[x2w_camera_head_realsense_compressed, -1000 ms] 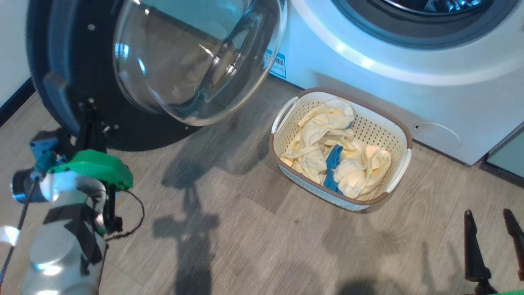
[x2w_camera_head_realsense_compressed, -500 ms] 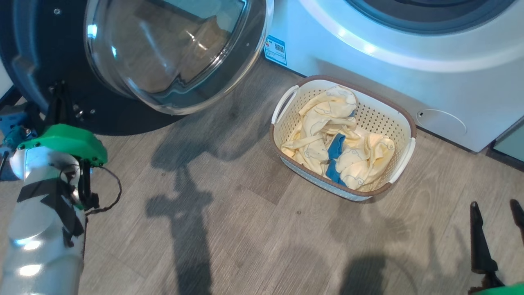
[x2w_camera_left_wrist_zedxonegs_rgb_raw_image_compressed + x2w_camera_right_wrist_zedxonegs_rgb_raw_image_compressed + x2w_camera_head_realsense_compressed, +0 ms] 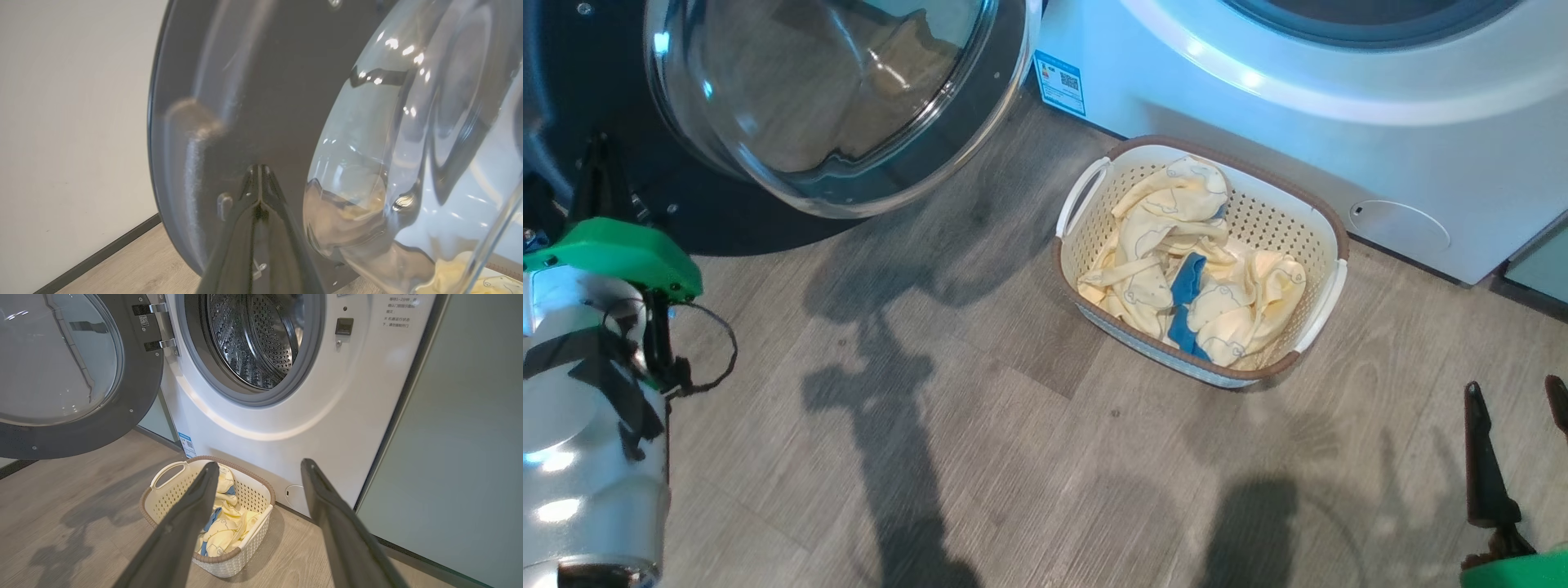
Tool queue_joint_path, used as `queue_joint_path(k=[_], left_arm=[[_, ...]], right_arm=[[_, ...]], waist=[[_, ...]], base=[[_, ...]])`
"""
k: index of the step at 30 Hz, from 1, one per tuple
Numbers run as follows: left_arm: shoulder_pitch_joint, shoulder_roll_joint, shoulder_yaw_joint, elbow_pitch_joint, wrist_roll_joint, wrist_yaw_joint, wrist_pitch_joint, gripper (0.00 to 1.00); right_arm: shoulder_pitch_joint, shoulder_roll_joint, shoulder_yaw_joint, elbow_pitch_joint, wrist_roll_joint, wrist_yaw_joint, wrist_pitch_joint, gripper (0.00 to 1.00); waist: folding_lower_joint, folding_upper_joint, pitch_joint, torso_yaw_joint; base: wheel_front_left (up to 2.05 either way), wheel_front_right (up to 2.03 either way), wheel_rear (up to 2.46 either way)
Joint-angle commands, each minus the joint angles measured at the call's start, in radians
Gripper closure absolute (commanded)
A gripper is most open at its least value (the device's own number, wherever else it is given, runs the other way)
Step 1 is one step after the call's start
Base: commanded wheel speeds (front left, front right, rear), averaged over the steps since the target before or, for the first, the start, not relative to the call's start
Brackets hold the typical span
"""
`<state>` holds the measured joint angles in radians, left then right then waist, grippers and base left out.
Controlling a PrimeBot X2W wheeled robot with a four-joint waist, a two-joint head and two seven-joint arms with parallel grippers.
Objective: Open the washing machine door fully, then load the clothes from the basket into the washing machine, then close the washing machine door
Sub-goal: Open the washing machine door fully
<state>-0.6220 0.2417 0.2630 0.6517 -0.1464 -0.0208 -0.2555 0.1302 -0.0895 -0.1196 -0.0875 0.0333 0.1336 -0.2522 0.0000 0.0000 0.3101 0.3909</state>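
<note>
The one large round glossy black washing machine door (image 3: pixel 833 90) with its bulging clear glass bowl stands swung wide open, off to the left of the big white front-loading washing machine (image 3: pixel 1258 122). In the right wrist view the steel drum (image 3: pixel 257 339) shows inside its grey seal (image 3: pixel 253 398).

The left gripper (image 3: pixel 258 169) has its two dark fingers pressed together on nothing. Its tips lie at the door's black inner face, just beside the glass bowl; I cannot tell whether they touch.

The right gripper (image 3: pixel 1514 385) hangs at the lower right over the grey wood-look floor (image 3: pixel 980 425) — two fingers spread wide, empty, well apart from the basket.

One small rectangular cream-white perforated plastic basket (image 3: pixel 1266 224) with a brown rim sits on the floor just in front of the machine, between one blue-bordered QR sticker (image 3: pixel 1059 82) and one round cap (image 3: pixel 1401 224). It has two white side handles. Inside lie the clothes (image 3: pixel 1176 237) — a heap of pale yellow garments with one blue cloth piece (image 3: pixel 1186 286) among them.
</note>
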Motion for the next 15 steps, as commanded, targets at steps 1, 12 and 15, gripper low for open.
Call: queue_joint_path(k=[1, 12, 15], left_arm=[[-0.027, 0.054, 0.046, -0.038, 0.016, -0.004, -0.006, 1.0], [0.109, -0.022, 0.12, -0.18, 0.038, -0.025, -0.006, 1.0], [0.163, -0.053, 0.14, -0.237, 0.036, -0.029, -0.006, 1.0]], right_arm=[[-0.026, -0.02, 0.023, -0.031, -0.012, -0.003, -0.007, 0.0], [-0.046, 0.006, 0.027, -0.007, -0.011, -0.003, -0.009, 0.0], [-0.049, 0.014, 0.028, -0.002, -0.009, -0.003, -0.009, 0.0]], waist=[[0.0, 0.0, 0.001, -0.002], [0.0, 0.0, -0.021, -0.025], [0.0, 0.0, -0.034, -0.033]], base=[[0.0, 0.0, 0.0], [0.0, 0.0, 0.0], [0.0, 0.0, 0.0]])
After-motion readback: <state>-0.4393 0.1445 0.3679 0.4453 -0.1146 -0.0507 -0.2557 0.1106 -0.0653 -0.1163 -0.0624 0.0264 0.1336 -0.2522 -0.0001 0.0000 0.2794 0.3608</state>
